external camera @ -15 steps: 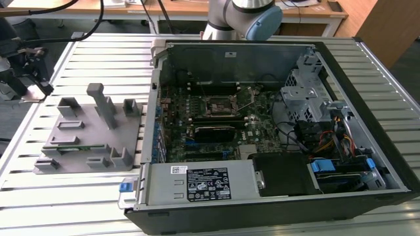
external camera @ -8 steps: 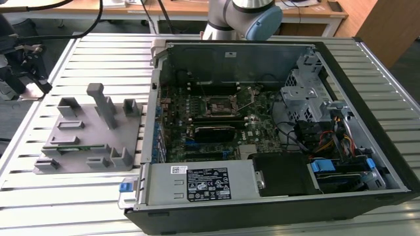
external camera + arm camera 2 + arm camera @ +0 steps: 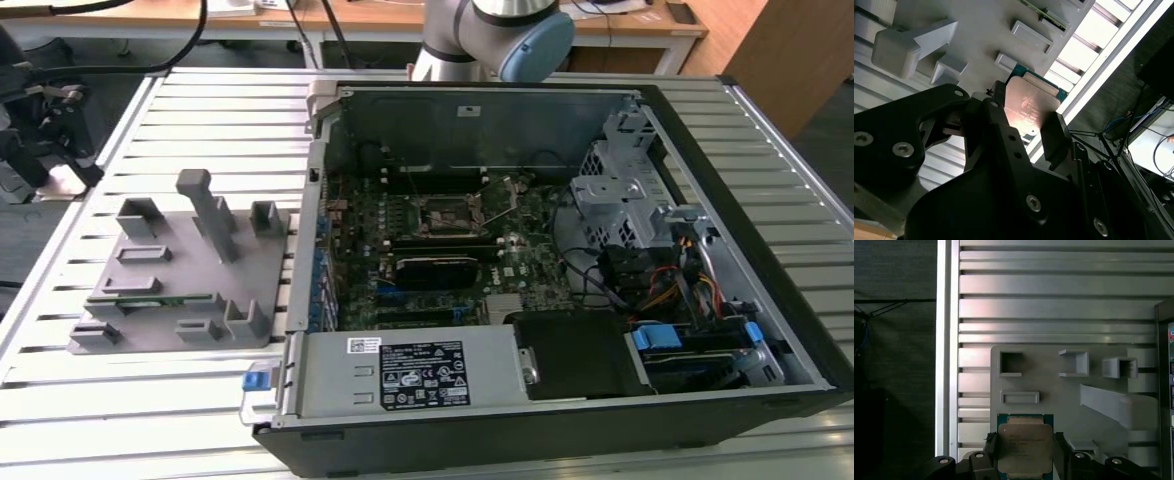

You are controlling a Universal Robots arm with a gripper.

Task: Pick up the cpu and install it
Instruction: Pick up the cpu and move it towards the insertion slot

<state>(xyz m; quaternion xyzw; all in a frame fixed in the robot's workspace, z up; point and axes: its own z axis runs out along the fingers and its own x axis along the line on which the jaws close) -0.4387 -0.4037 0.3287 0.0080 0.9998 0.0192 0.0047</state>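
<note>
Where the black gripper (image 3: 1025, 454) pinches it by two opposite edges, its fingers (image 3: 1060, 447) closed on it, the flat square silvery cpu with green rim (image 3: 1024, 437) is held over the grey plastic fixture block (image 3: 1054, 390), near that block's edge. Ribbed aluminium table (image 3: 1054, 305) lies open around; upright grey posts (image 3: 1114, 407) and the open black computer case (image 3: 747, 200) stand nearby.

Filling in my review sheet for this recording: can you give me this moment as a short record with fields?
claw: shut on the cpu, fingers on two opposite edges
cpu: metal top towards both wrist cameras, over the grey fixture block
fixture block: on the slatted table, at the exterior view's left of the open computer case
socket: on the motherboard inside the case
</note>
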